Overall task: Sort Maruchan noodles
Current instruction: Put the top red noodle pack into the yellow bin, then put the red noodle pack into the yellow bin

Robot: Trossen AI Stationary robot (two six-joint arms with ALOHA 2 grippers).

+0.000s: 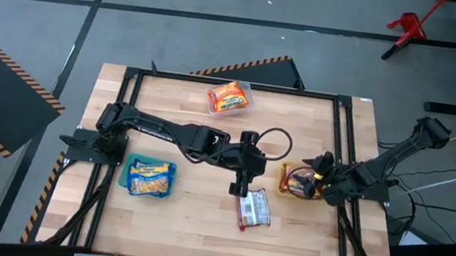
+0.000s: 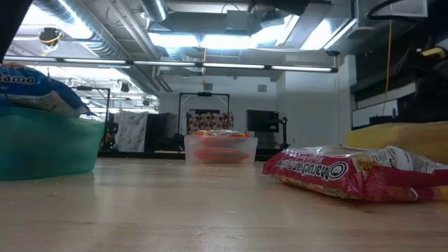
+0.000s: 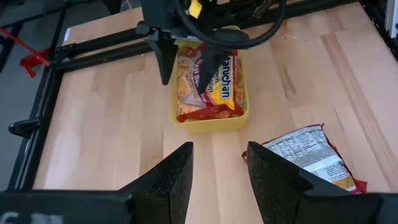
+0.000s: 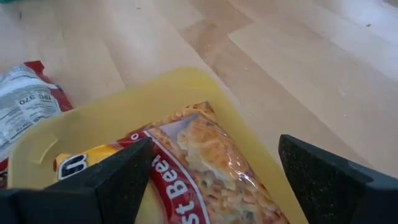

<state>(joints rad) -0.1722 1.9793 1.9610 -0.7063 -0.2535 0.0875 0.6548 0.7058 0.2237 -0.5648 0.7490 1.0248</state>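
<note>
Sorting nearly done, one red packet left out on the table

Blue-and-yellow packets (image 1: 150,179) sit in the teal bin (image 1: 126,187), orange-red packets (image 1: 229,98) in the clear bin (image 1: 245,88), and a dark red packet (image 3: 208,84) lies in the yellow bin (image 3: 209,123). The loose red-and-white packet (image 1: 254,209) lies on the wood just beside that bin, so I'd guess it goes there next. The left gripper (image 1: 238,187) hovers near it, fingers spread and empty; the right gripper (image 4: 214,171) hangs over the yellow bin, also spread wide with nothing in it. How many packets are stacked per bin is hard to tell (the bin walls hide the lower ones).
</note>
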